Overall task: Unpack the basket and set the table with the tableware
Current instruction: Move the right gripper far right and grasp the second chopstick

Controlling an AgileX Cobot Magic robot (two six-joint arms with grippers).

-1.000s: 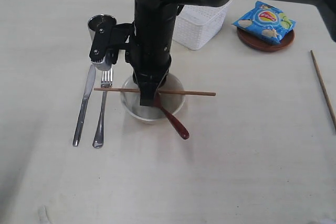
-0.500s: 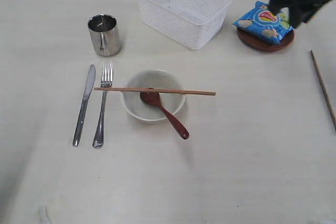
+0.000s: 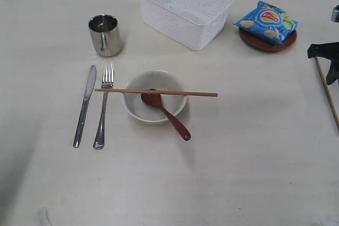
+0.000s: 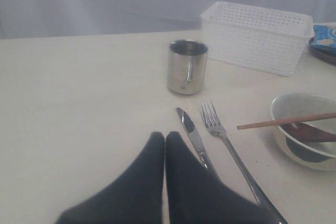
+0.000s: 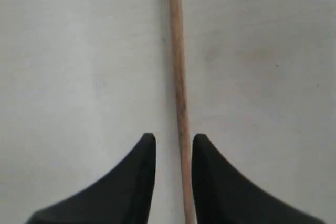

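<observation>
**Exterior view.** A pale cream table [image 3: 254,173] is filling the frame. The white basket [image 3: 185,9] is standing at the far edge, and nothing is showing inside it. The steel cup [image 3: 106,35] is standing far left. In front of it the knife [image 3: 85,107] and fork [image 3: 102,107] are lying side by side. Beside them, the bowl [image 3: 135,110] is holding the wooden spoon [image 3: 168,115], whose handle is leaning out over the rim. One chopstick [image 3: 196,93] is resting across the bowl's rim. A blue chips bag [image 3: 266,20] is lying on the brown plate [image 3: 265,45]. The other chopstick [image 3: 328,95] is lying on the table at the right edge, with the right gripper [image 3: 329,59] directly over its far end.

**Left wrist view.** The left gripper [image 4: 165,142] is hovering above the table near the knife handle, its jaws pressed together and gripping nothing.

**Right wrist view.** The right gripper is at the other chopstick, its jaws narrowly parted and lined up with the wood; the left finger is not touching it, but whether the right finger is touching the wood cannot be told.
</observation>
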